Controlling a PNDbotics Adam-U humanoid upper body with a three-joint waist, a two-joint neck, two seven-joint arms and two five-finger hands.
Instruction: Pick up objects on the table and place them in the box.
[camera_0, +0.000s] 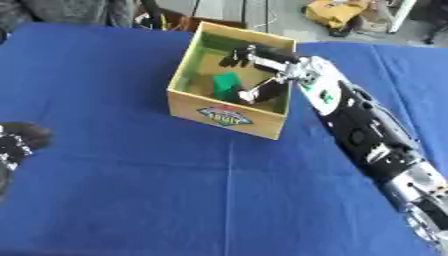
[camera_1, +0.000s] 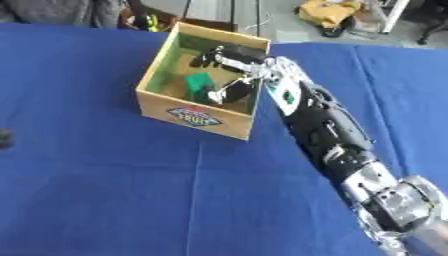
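The right hand (camera_0: 262, 70) is held over the box (camera_0: 229, 116) at the desk's 12 o'clock, fingers spread open, seemingly so the green object (camera_0: 227, 85) is left inside.

My right arm (camera_0: 367, 135) is mostly black with silver joints and a small green mark near the wrist. My right hand (camera_0: 262, 62) has silver-and-black fingers. My left hand (camera_0: 17, 142) is black with pale flecks.

The box (camera_0: 229, 116) stands at twelve o'clock on the bench (camera_0: 131, 175). The right hand (camera_0: 262, 75) and a green thing (camera_0: 227, 84) fill it. Blue bench lies bare toward six and nine.
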